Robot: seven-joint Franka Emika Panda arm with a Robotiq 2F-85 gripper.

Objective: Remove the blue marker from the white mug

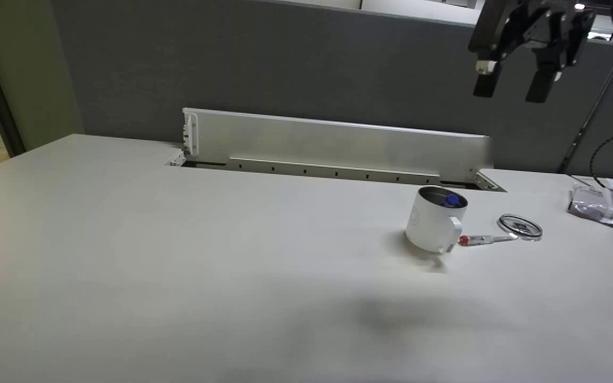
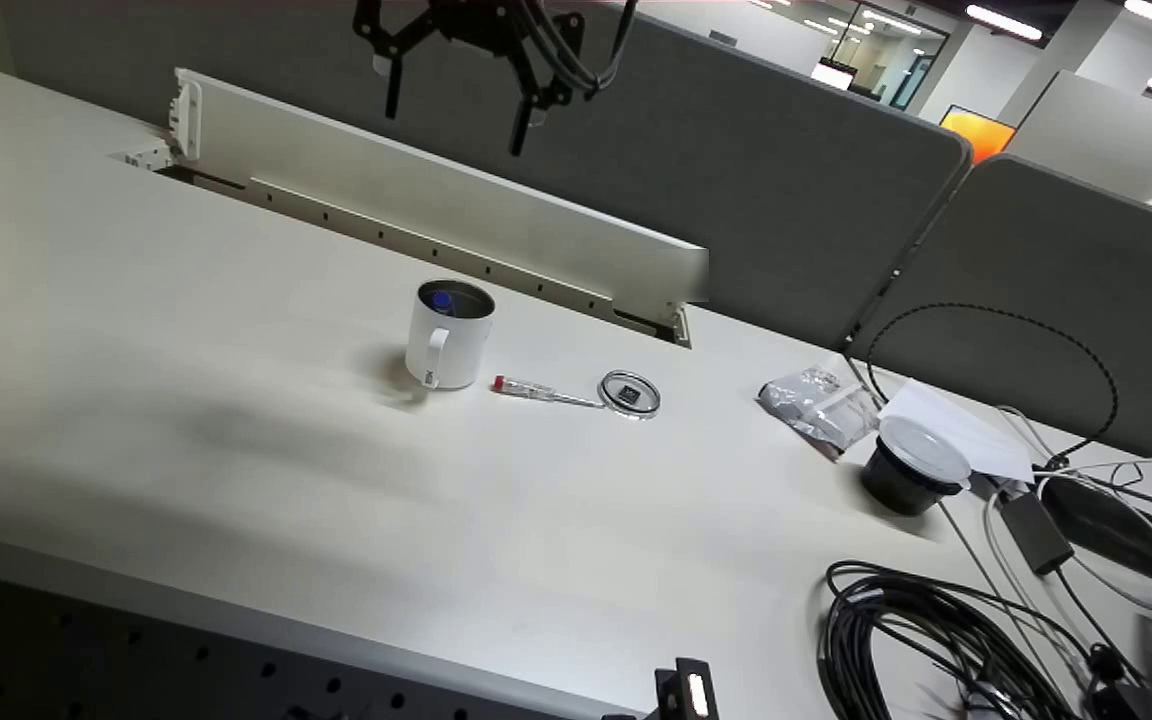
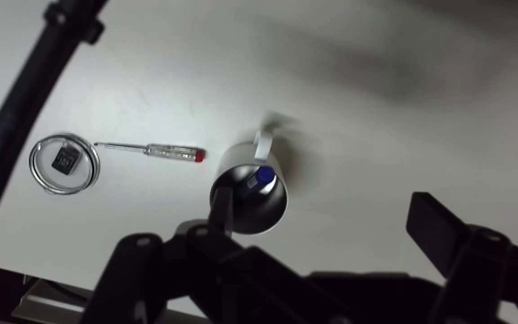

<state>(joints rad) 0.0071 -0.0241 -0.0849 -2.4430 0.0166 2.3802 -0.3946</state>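
While the blue marker (image 3: 260,178) leans in the white mug (image 1: 429,221), the pincer (image 1: 510,97) hangs high, spread wide (holding nothing): presumably the approach, with centring and lowering next.

In both exterior views, the top edge is cutting off the top of the end effector (image 1: 512,92), and below it the white mug (image 1: 427,223) is hiding the lower part of the blue marker (image 1: 452,200); in the wrist view, a finger (image 3: 221,210) is covering part of the mug's rim
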